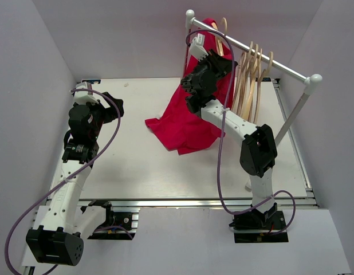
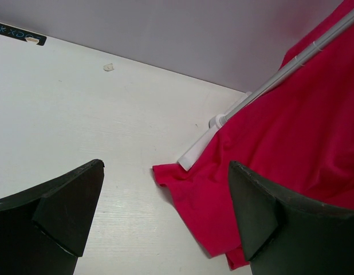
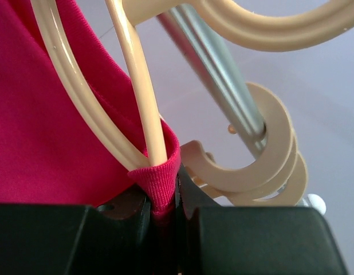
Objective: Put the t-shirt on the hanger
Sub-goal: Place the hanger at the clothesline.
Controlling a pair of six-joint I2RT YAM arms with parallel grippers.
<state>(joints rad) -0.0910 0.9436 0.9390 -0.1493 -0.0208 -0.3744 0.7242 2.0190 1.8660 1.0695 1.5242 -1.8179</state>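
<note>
Take the rail (image 1: pixel 263 57) as your reference. Your right gripper (image 3: pixel 164 197) is up at the rail's left end, with its fingers pressed together on the ribbed collar of the t-shirt (image 1: pixel 185 123). In the right wrist view you see that red hem pinched between the two black pads, just below the rail. The hanger (image 3: pixel 134 86) is there too: two of its thin pale bars run down into the collar fold and touch the cloth right above the pinch. You cannot tell from these views whether its hook sits on the rail.

From that end of the rail the t-shirt hangs down and spreads onto the table (image 1: pixel 137 166). Its lower part lies crumpled in front of the rail, on the side toward the arms. The spare hangers (image 1: pixel 250 77) hang in a bunch around the rail's middle, to the right of the t-shirt. In the right wrist view their rounded hooks sit stacked over the metal bar.

Your left gripper (image 2: pixel 164 172) is well away from the rail, off to its left, with its fingers spread wide over the table. Its camera looks toward the rail's left post (image 2: pixel 283 71), which rises white against the red cloth. The t-shirt's edge lies on the table at the foot of that post.
</note>
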